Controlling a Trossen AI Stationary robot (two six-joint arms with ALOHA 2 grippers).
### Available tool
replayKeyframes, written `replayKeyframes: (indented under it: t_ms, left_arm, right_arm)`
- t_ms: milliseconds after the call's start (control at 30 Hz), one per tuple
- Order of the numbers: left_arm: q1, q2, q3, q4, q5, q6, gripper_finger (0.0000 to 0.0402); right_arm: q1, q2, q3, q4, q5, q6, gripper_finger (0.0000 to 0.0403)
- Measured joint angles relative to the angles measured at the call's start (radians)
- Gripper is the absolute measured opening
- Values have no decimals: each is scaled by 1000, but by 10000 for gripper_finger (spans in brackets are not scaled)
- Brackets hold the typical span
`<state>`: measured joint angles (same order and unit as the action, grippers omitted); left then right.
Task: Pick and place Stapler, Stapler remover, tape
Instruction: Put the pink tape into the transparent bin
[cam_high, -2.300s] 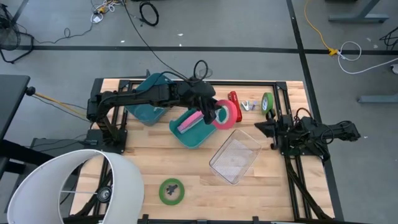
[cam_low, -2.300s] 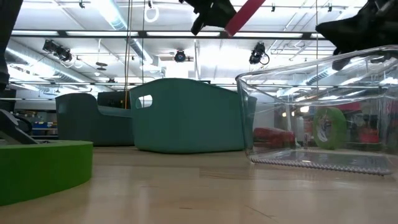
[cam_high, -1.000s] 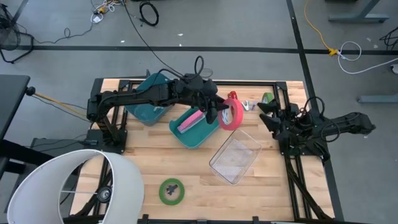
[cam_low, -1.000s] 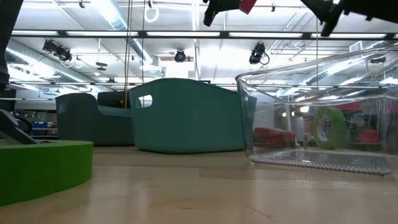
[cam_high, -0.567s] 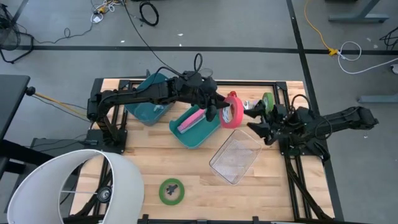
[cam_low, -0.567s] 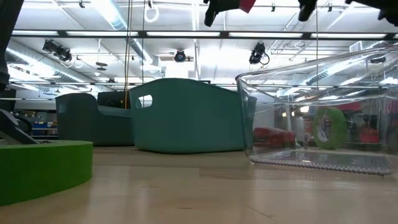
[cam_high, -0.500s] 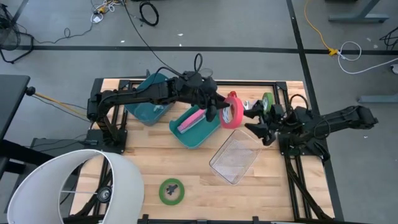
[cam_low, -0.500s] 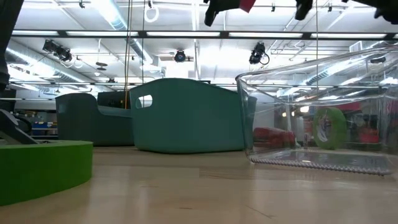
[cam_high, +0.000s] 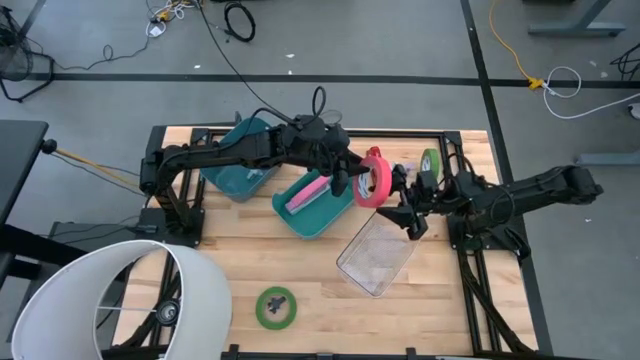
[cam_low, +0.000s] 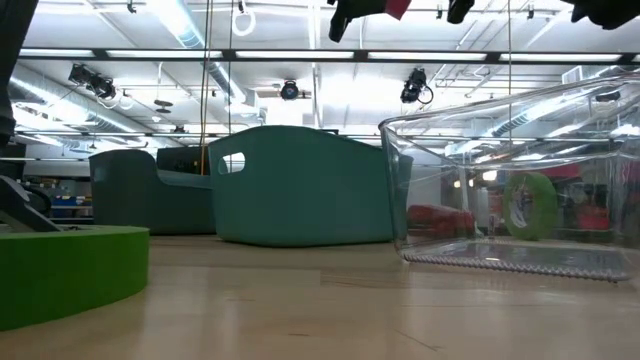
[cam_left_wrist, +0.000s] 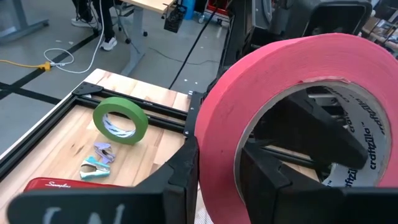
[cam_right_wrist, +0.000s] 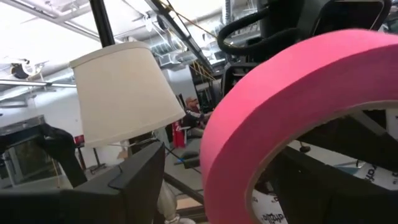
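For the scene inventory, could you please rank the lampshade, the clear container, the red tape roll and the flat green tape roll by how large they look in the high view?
1. White lampshade, nearer the camera, so inflated.
2. Clear container.
3. Flat green tape roll and red tape roll: look alike; the red one is tilted, so unranked.

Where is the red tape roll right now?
In the high view the red tape roll is held upright in the left tool, above the table's middle between the teal bin and the open right tool.

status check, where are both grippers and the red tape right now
Left gripper shut on red tape, held aloft. Right gripper open, right beside the roll. Clear bin below, nothing blocking.
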<state>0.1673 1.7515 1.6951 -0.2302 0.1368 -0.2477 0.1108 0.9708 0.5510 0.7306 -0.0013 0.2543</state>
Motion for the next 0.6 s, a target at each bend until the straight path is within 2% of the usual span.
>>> replayKeyframes:
  t_ms: [167,600]
  left_arm:
    - [0,0,0,0,0,0,95]
    - [-1,0,0,0,3,0,100]
  right_arm:
    - [0,11,0,1,-17,0,251]
    - [0,11,0,3,-15,0,119]
